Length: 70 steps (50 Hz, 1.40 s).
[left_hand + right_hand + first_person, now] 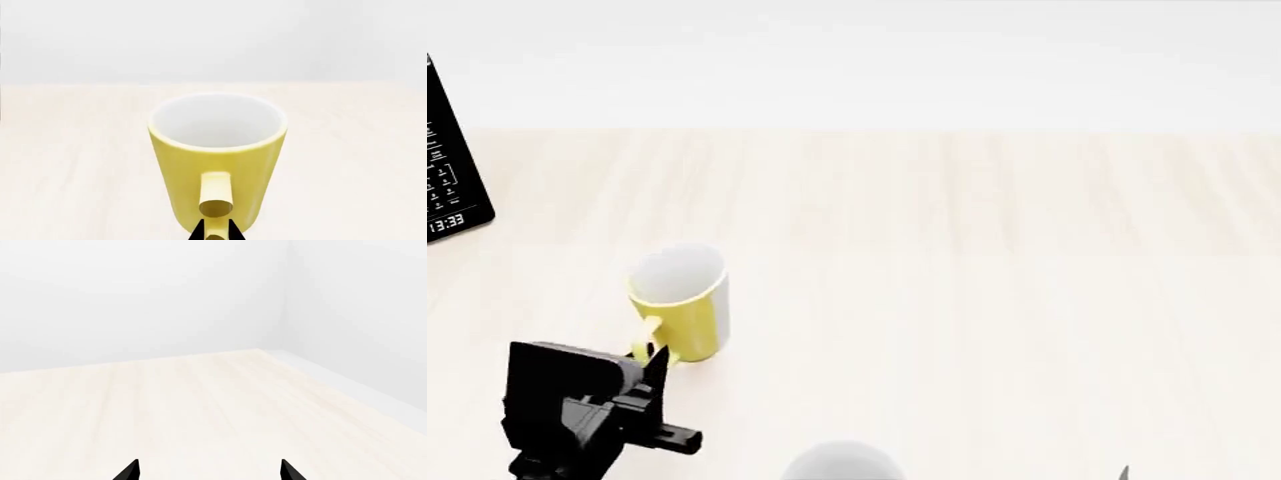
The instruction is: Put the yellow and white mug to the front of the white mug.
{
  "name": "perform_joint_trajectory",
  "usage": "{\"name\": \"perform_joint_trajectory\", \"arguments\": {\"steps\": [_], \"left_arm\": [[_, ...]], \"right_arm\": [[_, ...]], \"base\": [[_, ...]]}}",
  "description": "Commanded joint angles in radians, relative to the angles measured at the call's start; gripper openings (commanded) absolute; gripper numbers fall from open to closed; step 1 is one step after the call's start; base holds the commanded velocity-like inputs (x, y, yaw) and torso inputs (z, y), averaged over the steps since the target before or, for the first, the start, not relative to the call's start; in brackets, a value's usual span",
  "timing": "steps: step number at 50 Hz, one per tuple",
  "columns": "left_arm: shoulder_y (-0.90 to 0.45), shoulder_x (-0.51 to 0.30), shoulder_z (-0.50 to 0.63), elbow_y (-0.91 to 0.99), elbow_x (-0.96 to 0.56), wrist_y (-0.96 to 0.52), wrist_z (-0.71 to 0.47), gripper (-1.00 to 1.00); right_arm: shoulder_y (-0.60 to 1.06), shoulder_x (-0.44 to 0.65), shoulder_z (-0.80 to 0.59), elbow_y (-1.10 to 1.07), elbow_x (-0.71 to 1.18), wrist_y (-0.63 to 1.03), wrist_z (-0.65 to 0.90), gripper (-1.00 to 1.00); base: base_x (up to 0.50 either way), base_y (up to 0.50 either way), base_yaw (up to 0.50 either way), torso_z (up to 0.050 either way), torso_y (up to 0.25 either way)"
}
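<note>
Two pincers here, but only my left pincer (654, 362) matters right now. In the head view it sits low left in the frame, and the yellow mug (681, 305) stands upright just above and right of it, on the left side of the counter (988, 250). The mug's handle (216, 197) points straight back at me. In the left wrist view it sits dead centre at the bottom of the frame, with my two black tips on either side of its lower end. They look pinched in close around it, so I'd say I'm grasping the handle or right about to, though I can't see actual contact.

The white mug (843, 462) is just a pale rim poking up at the bottom edge of the head view, a bit left of centre, so lower right of the yellow one and well apart from it. My guess is the carry goes mostly right across the frame, ending beyond that rim.

My right pincer (210, 471) is spread wide, holding nothing, with bare counter ahead of it. No mug shows in its view, so the left arm is clearly the nearer one for this job.
</note>
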Motion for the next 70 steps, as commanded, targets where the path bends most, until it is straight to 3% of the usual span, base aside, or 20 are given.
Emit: {"name": "perform_joint_trajectory", "arguments": {"steps": [1, 2, 9, 15, 52, 70], "left_arm": [[-0.153, -0.038, 0.026, -0.047, -0.174, -0.091, 0.418, -1.00], [-0.151, -0.046, 0.029, -0.016, -0.204, -0.117, 0.472, -1.00], [-0.219, -0.036, 0.047, -0.058, -0.231, -0.169, 0.556, -1.00], [-0.190, -0.062, 0.091, 0.042, -0.263, -0.224, 0.669, -1.00], [-0.190, -0.041, 0.145, 0.043, -0.216, -0.179, 0.653, -1.00], [-0.196, -0.026, 0.184, -0.114, -0.127, -0.035, 0.660, -1.00]], "right_arm": [[0.001, 0.003, -0.004, 0.003, 0.000, 0.000, 0.005, 1.00], [0.000, 0.004, -0.003, 0.001, 0.002, -0.001, 0.005, 1.00], [-0.001, 0.006, -0.003, 0.001, 0.004, -0.003, 0.008, 1.00], [-0.004, 0.008, -0.004, -0.002, 0.006, -0.005, 0.010, 1.00], [-0.011, 0.022, -0.014, -0.013, 0.015, -0.008, 0.023, 1.00], [-0.009, 0.026, -0.024, -0.011, 0.016, -0.010, 0.028, 1.00]], "base": [[0.00, 0.00, 0.00, 0.000, 0.000], [0.00, 0.00, 0.00, 0.000, 0.000], [0.00, 0.00, 0.00, 0.000, 0.000], [0.00, 0.00, 0.00, 0.000, 0.000], [0.00, 0.00, 0.00, 0.000, 0.000], [0.00, 0.00, 0.00, 0.000, 0.000]]}}
